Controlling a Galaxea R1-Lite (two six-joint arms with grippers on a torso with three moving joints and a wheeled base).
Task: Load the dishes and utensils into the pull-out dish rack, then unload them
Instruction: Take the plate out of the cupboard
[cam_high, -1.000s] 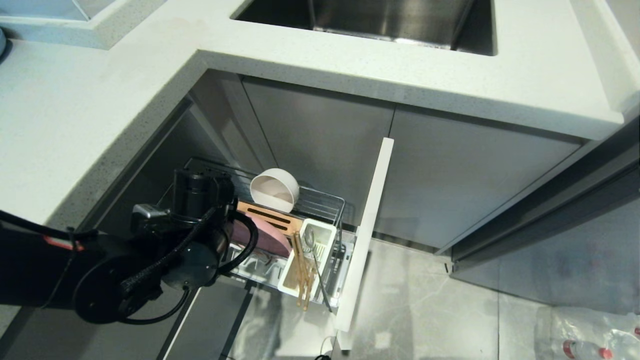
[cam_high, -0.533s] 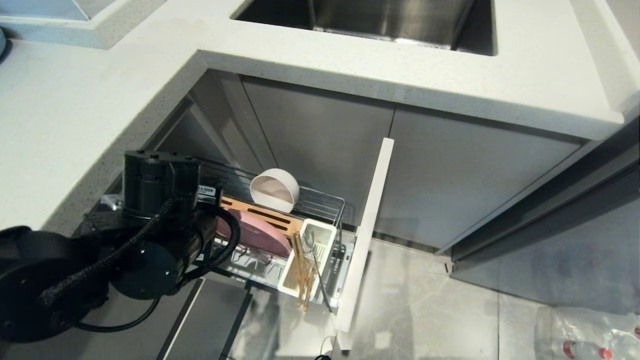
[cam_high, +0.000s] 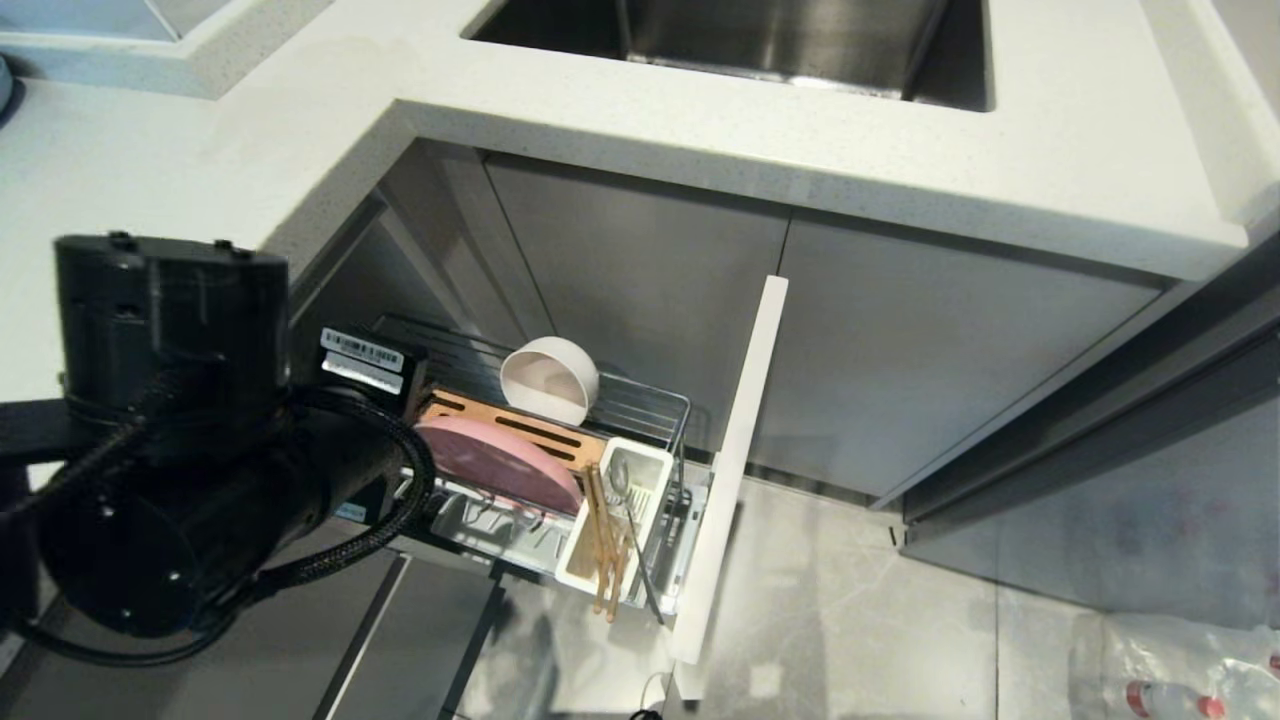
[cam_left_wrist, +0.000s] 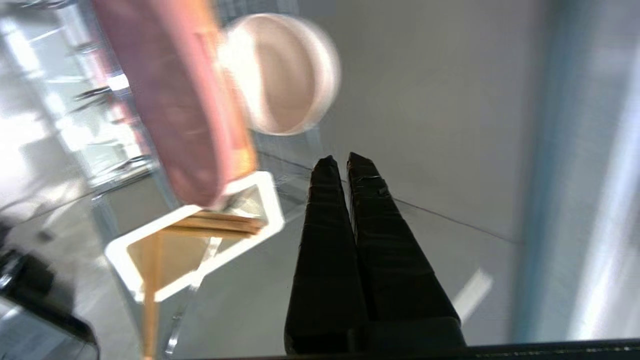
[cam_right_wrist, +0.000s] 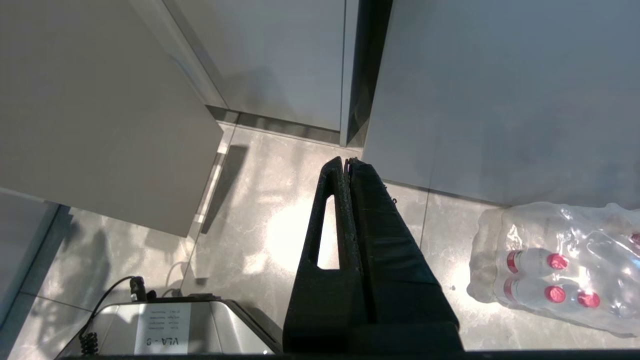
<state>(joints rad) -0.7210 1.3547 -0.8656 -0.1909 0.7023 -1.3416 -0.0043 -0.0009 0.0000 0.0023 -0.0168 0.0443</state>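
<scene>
The pull-out dish rack (cam_high: 650, 395) stands drawn out under the counter behind its pale drawer front (cam_high: 735, 450). The pink plate (cam_high: 500, 460) stands on edge in it, and the cream bowl (cam_high: 548, 378) lies tipped at the back. Chopsticks (cam_high: 603, 550) and the spoon (cam_high: 625, 490) rest in the white cutlery box (cam_high: 655, 465). My left arm (cam_high: 170, 450) is raised to the left of the rack. In the wrist view the left gripper (cam_left_wrist: 344, 162) is shut on nothing, apart from the plate (cam_left_wrist: 170, 100), bowl (cam_left_wrist: 290, 70) and chopsticks (cam_left_wrist: 215, 225). The right gripper (cam_right_wrist: 346, 161) hangs shut over the floor.
The pale countertop (cam_high: 700, 120) with a steel sink (cam_high: 760, 40) overhangs the rack. Grey cabinet doors (cam_high: 900, 360) close off the right side. A shrink-wrapped pack of water bottles (cam_right_wrist: 560, 265) lies on the floor tiles, and the robot's base (cam_right_wrist: 165, 325) is below the right gripper.
My left arm has drawn back up and to the left, away from the rack, uncovering the pink plate. The dishes and utensils have stayed where they were.
</scene>
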